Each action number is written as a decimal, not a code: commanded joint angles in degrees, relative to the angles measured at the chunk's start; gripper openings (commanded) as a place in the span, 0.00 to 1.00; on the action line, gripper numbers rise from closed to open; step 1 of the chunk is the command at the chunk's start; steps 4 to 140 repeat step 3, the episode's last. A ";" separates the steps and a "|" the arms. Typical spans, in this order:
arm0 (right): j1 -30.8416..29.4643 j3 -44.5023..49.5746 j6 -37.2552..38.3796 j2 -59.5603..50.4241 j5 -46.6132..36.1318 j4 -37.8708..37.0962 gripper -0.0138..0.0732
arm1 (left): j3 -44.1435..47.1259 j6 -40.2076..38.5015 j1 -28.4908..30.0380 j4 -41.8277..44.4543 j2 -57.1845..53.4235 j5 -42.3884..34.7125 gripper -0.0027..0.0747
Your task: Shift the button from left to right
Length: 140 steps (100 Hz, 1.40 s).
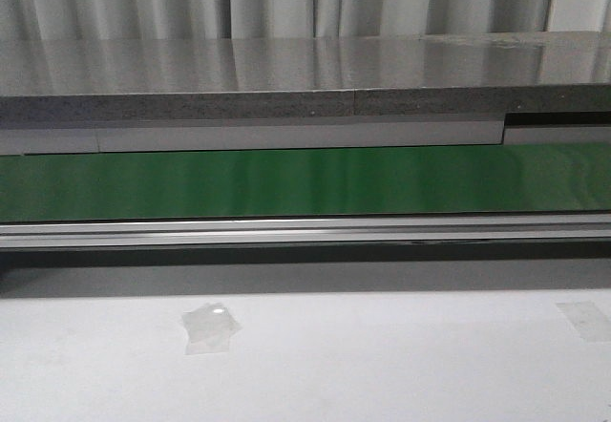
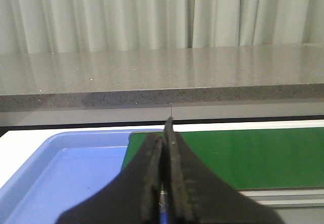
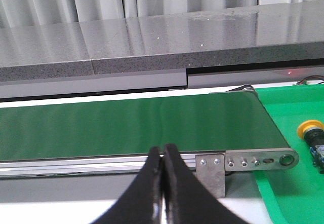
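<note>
Button was already sitting in the green tray past the right end of the green conveyor belt, lying on its side with the yellow cap facing the belt, so honestly the job looked pretty much done. Right gripper had its fingers pressed together with nothing between them, and the left gripper was the same, closed and empty, hanging over the edge of a blue tray near the belt's other end. Main risk from there was probably a closed gripper swinging sideways into the button and knocking it around the tray. It sat off to the side of the right gripper, beyond the belt's end roller, well apart from the fingers.
</note>
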 commanded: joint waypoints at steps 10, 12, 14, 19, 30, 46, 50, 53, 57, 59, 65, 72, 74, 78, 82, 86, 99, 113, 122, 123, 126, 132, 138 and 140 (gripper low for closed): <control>0.12 -0.87 0.13 -0.81 -4.78 -0.51 0.08 | 2.67 -0.61 0.04 -0.12 -1.94 -5.08 0.01; 0.12 -0.87 0.13 -0.81 -4.78 -0.51 0.08 | 2.67 -0.61 0.04 -0.12 -1.94 -5.08 0.01; 0.12 -0.87 0.13 -0.81 -4.78 -0.51 0.08 | 2.67 -0.61 0.04 -0.12 -1.94 -5.08 0.01; 0.12 -0.87 0.13 -0.81 -4.78 -0.51 0.08 | 2.67 -0.61 0.04 -0.12 -1.94 -5.08 0.01; 0.12 -0.87 0.13 -0.81 -4.78 -0.51 0.08 | 2.67 -0.61 0.04 -0.12 -1.94 -5.08 0.01; 0.12 -0.87 0.13 -0.81 -4.78 -0.51 0.08 | 2.67 -0.61 0.04 -0.12 -1.94 -5.08 0.01; 0.12 -0.87 0.13 -0.81 -4.78 -0.51 0.08 | 2.67 -0.61 0.04 -0.12 -1.94 -5.08 0.01; 0.12 -0.87 0.13 -0.81 -4.78 -0.51 0.08 | 2.67 -0.61 0.04 -0.12 -1.94 -5.08 0.01; 0.12 -0.87 0.13 -0.81 -4.78 -0.51 0.08 | 2.67 -0.61 0.04 -0.12 -1.94 -5.08 0.01; 0.12 -0.87 0.13 -0.81 -4.78 -0.51 0.08 | 2.67 -0.61 0.04 -0.12 -1.94 -5.08 0.01; 0.12 -0.87 0.13 -0.81 -4.78 -0.51 0.08 | 2.67 -0.61 0.04 -0.12 -1.94 -5.08 0.01; 0.12 -0.87 0.13 -0.81 -4.78 -0.51 0.08 | 2.67 -0.61 0.04 -0.12 -1.94 -5.08 0.01; 0.12 -0.87 0.13 -0.81 -4.78 -0.51 0.08 | 2.67 -0.61 0.04 -0.12 -1.94 -5.08 0.01; 0.12 -0.87 0.13 -0.81 -4.78 -0.51 0.08 | 2.67 -0.61 0.04 -0.12 -1.94 -5.08 0.01; 0.12 -0.87 0.13 -0.81 -4.78 -0.51 0.08 | 2.67 -0.61 0.04 -0.12 -1.94 -5.08 0.01; 0.12 -0.87 0.13 -0.81 -4.78 -0.51 0.08 | 2.67 -0.61 0.04 -0.12 -1.94 -5.08 0.01; 0.12 -0.87 0.13 -0.81 -4.78 -0.51 0.08 | 2.67 -0.61 0.04 -0.12 -1.94 -5.08 0.01; 0.12 -0.87 0.13 -0.81 -4.78 -0.51 0.08 | 2.67 -0.61 0.04 -0.12 -1.94 -5.08 0.01; 0.12 -0.87 0.13 -0.81 -4.78 -0.51 0.08 | 2.67 -0.61 0.04 -0.12 -1.94 -5.08 0.01; 0.12 -0.87 0.13 -0.81 -4.78 -0.51 0.08 | 2.67 -0.61 0.04 -0.12 -1.94 -5.08 0.01; 0.12 -0.87 0.13 -0.81 -4.78 -0.51 0.08 | 2.67 -0.61 0.04 -0.12 -1.94 -5.08 0.01; 0.12 -0.87 0.13 -0.81 -4.78 -0.51 0.08 | 2.67 -0.61 0.04 -0.12 -1.94 -5.08 0.01; 0.12 -0.87 0.13 -0.81 -4.78 -0.51 0.08 | 2.67 -0.61 0.04 -0.12 -1.94 -5.08 0.01; 0.12 -0.87 0.13 -0.81 -4.78 -0.51 0.08 | 2.67 -0.61 0.04 -0.12 -1.94 -5.08 0.01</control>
